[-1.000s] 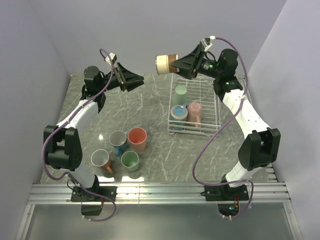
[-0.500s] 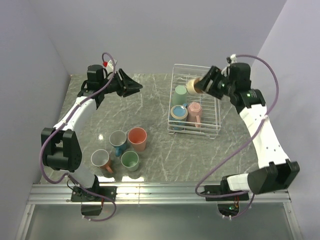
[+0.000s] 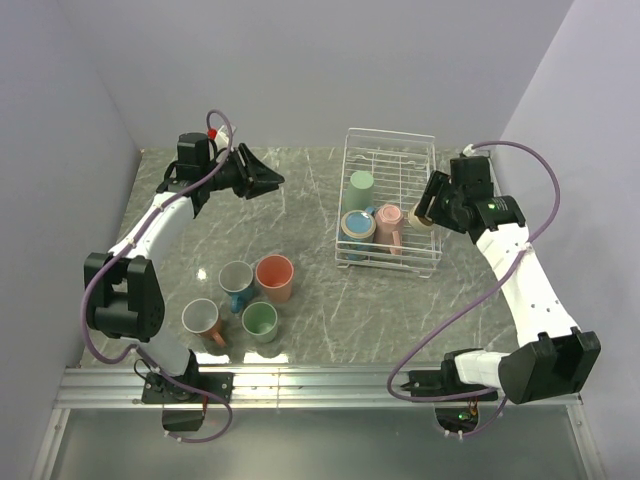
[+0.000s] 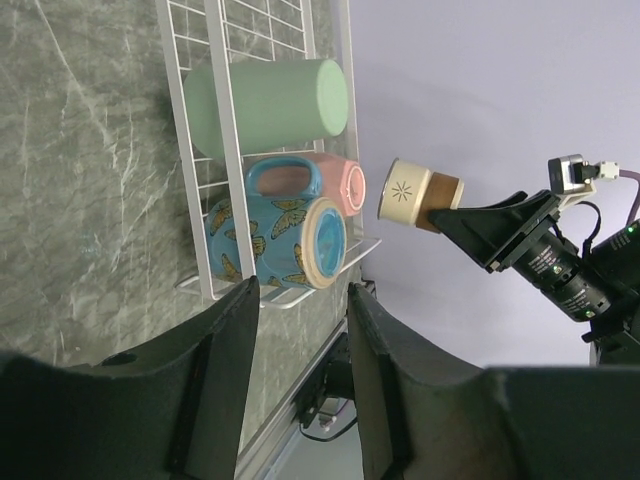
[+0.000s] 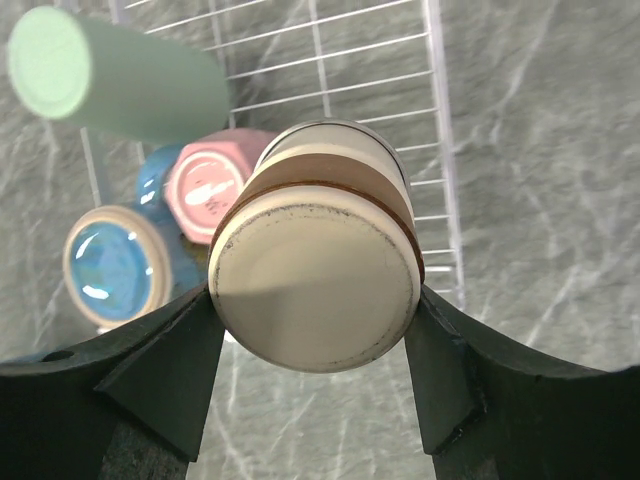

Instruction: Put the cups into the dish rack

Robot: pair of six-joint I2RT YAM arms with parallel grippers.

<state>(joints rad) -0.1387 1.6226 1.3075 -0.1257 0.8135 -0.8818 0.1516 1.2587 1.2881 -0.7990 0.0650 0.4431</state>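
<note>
Step in hand: I am bringing a cream cup (image 5: 315, 285) with a brown band down at the dish rack (image 3: 390, 134). I judge the placement not yet finished.
Right fingers (image 5: 160, 385): clenched on the cream cup, one on each side of its body, with its flat base facing the wrist camera.
Left fingers (image 4: 215, 385): parted with nothing between them. They hang well to the left of the dish rack and point toward it.
Cream cup's place: in the air at the right side of the dish rack, just beside the pink cup (image 3: 390, 225). I cannot tell whether it touches the wire.
Already in the dish rack: a mint cup (image 3: 361, 183) lies toward the far part. A blue butterfly cup (image 3: 356, 226) and the pink cup lie side by side at the near end.
Waiting: four cups stand clustered on the tabletop (image 3: 300, 215), well to the left of the dish rack's near end. They are a grey cup (image 3: 236, 276), a salmon cup (image 3: 276, 277), a metallic cup (image 3: 202, 319) and a green cup (image 3: 260, 320).
Risk, rim: from the right wrist view the cream cup sits close over the dish rack's right wall. If I let go there, it could catch the top wire and roll out onto the tabletop.
Risk, neighbours: the near end is crowded, so coming down too far inward could knock the pink cup against the blue butterfly cup.
Risk, handle: I cannot see the cream cup's handle, and it might snag a grid bar and tilt the cup.
</note>
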